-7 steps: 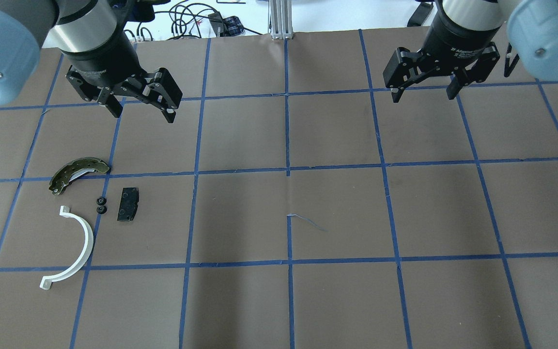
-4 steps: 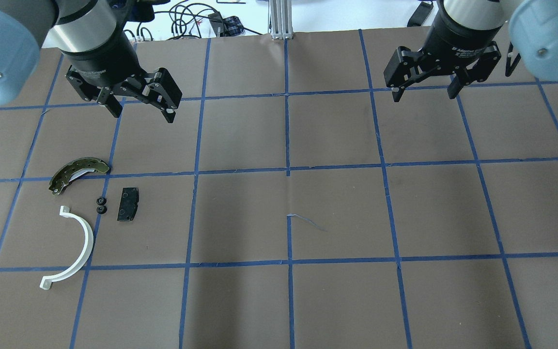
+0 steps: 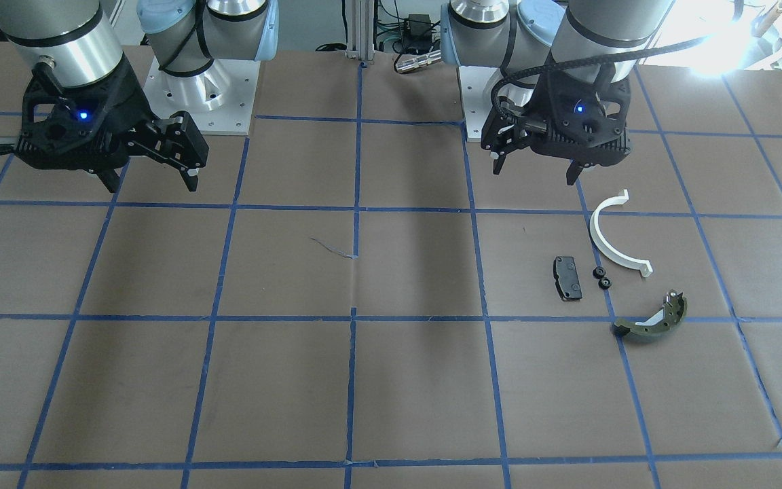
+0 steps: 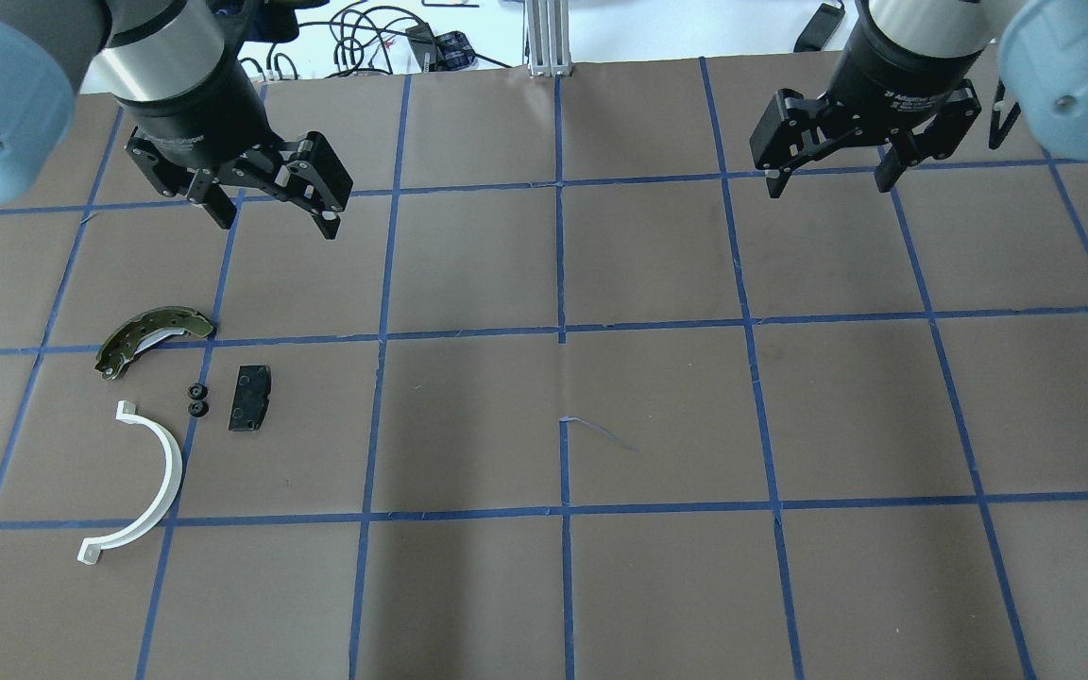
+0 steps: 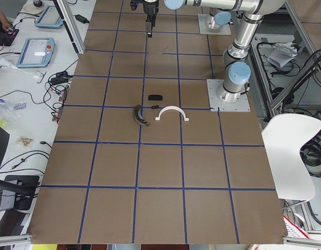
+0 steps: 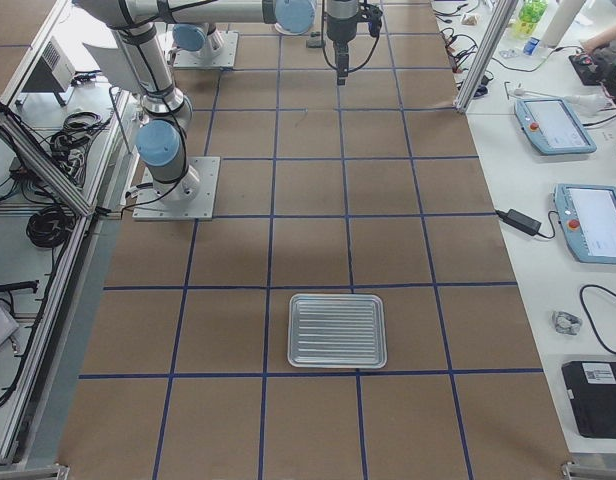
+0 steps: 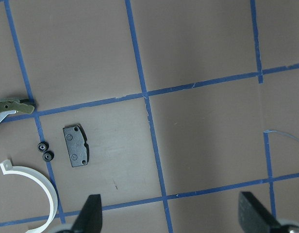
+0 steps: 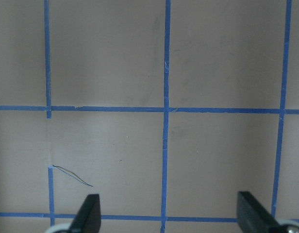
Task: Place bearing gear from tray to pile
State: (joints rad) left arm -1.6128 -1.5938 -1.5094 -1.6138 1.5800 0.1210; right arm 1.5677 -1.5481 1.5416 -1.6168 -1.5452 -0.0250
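Bearing gears (image 4: 195, 391), two small black ones, lie side by side on the tabletop (image 4: 657, 416) within the pile, between the black pad (image 4: 249, 399) and the white half-ring (image 4: 170, 467). The olive-green shoe (image 4: 149, 338) lies near them, on the side away from the robot. The metal tray (image 6: 337, 330) sits well apart, toward the robot's right end. The left claw (image 4: 275, 224) hangs above the tabletop near the pile, fingers spread, gripping nothing. The right claw (image 4: 828, 189) hovers likewise spread.
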